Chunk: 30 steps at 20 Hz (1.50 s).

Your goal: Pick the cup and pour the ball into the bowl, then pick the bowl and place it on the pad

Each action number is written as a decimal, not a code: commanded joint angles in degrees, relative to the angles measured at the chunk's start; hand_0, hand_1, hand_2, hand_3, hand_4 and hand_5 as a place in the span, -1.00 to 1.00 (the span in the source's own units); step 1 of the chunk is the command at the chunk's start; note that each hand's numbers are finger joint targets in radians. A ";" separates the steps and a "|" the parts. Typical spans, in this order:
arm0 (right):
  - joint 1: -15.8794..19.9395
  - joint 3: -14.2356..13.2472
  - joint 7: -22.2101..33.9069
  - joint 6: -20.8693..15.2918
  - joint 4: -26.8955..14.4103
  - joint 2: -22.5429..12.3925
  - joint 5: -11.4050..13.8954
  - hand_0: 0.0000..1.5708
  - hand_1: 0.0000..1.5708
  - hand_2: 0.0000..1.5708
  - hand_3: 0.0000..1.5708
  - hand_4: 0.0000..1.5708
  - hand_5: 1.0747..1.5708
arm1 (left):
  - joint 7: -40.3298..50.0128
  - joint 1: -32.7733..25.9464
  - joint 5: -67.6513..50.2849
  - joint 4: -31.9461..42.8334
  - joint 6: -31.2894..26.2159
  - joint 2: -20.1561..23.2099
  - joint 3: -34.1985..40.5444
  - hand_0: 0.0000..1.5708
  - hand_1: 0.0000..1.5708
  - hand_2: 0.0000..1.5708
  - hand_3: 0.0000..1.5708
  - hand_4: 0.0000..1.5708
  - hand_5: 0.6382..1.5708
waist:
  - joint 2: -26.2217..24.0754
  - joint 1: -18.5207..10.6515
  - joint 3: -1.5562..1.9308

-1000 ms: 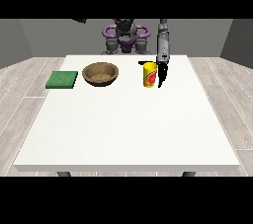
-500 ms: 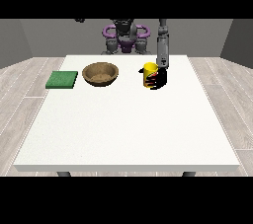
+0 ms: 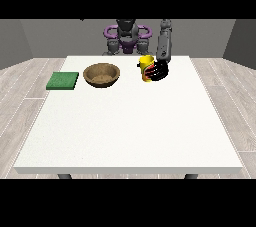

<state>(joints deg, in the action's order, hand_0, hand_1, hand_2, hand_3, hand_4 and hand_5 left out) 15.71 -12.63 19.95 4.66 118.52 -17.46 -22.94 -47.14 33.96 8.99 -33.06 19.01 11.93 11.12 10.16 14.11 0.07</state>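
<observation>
Hand at view's right [image 3: 159,71] curled round yellow cup [image 3: 146,67], tipped a bit. Bowl [image 3: 101,75] beside it on counter [image 3: 130,126]. Green pad [image 3: 63,80] further left.

A flat green square pad [image 3: 63,80] and a round brown wooden bowl [image 3: 101,75] are carried by the large white worktop [image 3: 125,131]; a yellow cup [image 3: 146,68] is held above it by the robot's hand.

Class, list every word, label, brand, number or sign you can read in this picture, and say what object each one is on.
None can be read.
Yellow cup: red patches on its side, too small to tell whether they are letters.
Brown bowl, green pad, white table: no writing shows.
Robot hand at the view's right, curled round the cup: no marking visible.
</observation>
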 commanded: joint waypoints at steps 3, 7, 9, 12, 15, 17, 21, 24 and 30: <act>0.16 0.20 -2.02 0.25 -5.07 1.18 1.17 -1.00 -1.00 -1.00 -1.00 -0.70 0.95 | 11.75 6.99 9.47 0.30 9.19 -0.07 -6.85 0.76 0.76 1.00 1.00 0.41 0.90 | -3.19 -1.50 0.01; 1.76 1.35 -1.41 1.36 -5.86 0.87 0.21 -1.00 -1.00 -1.00 -1.00 -0.66 0.96 | 20.56 11.06 18.75 3.70 22.43 -1.30 -11.28 0.80 0.80 1.00 1.00 0.31 0.96 | -2.46 2.10 0.06; 0.98 0.30 -4.70 4.02 -8.43 0.60 -0.34 -1.00 -1.00 -1.00 -1.00 -0.64 0.96 | 25.38 14.37 21.17 4.72 22.10 -0.54 -12.63 0.81 0.81 1.00 1.00 0.29 0.97 | -1.72 2.20 0.05; 2.68 -2.34 -4.08 4.05 -11.45 -1.34 -0.87 -1.00 -1.00 -1.00 -1.00 -0.61 0.96 | 29.72 16.01 23.92 5.49 21.43 -2.93 -14.91 0.81 0.81 1.00 1.00 0.29 0.97 | -3.61 -0.63 -0.01; 1.97 -0.72 -4.79 2.94 -7.54 0.05 0.90 -1.00 -1.00 -1.00 -1.00 -0.58 0.97 | 28.91 17.18 25.63 6.87 22.93 1.04 -14.14 0.80 0.80 1.00 1.00 0.24 0.98 | -0.40 0.83 -0.06; 1.52 0.55 -5.45 4.58 -9.61 0.84 0.17 -1.00 -1.00 -1.00 -1.00 -0.56 0.97 | 36.36 19.87 30.63 9.33 26.29 -0.54 -17.14 0.77 0.77 1.00 1.00 0.17 0.98 | -1.87 1.35 0.01; 2.90 0.15 -6.56 3.74 -12.89 0.75 2.02 -1.00 -1.00 -1.00 -1.00 -0.57 0.97 | 41.01 22.04 40.55 12.79 31.06 1.42 -23.23 0.76 0.76 1.00 1.00 0.09 0.97 | -2.48 -0.55 0.08; 3.43 2.15 -4.71 4.29 -13.68 1.50 0.94 -1.00 -1.00 -1.00 -1.00 -0.54 0.97 | 50.09 24.46 49.55 18.47 33.54 -1.63 -28.98 0.72 0.72 1.00 1.00 0.09 0.95 | -4.84 2.07 0.13; 3.21 2.45 -5.23 2.10 -17.78 2.76 3.76 -1.00 -1.00 -1.00 -1.00 -0.51 0.98 | 59.82 25.98 63.34 24.59 28.59 -7.51 -40.49 0.74 0.74 0.77 0.86 0.16 0.81 | -9.02 -1.00 0.08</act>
<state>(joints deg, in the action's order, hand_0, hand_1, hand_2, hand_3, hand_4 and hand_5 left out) 18.70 -10.49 14.21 7.48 102.71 -15.12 -19.86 6.92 59.01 63.82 -12.32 48.75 7.07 -22.62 3.46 13.98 0.15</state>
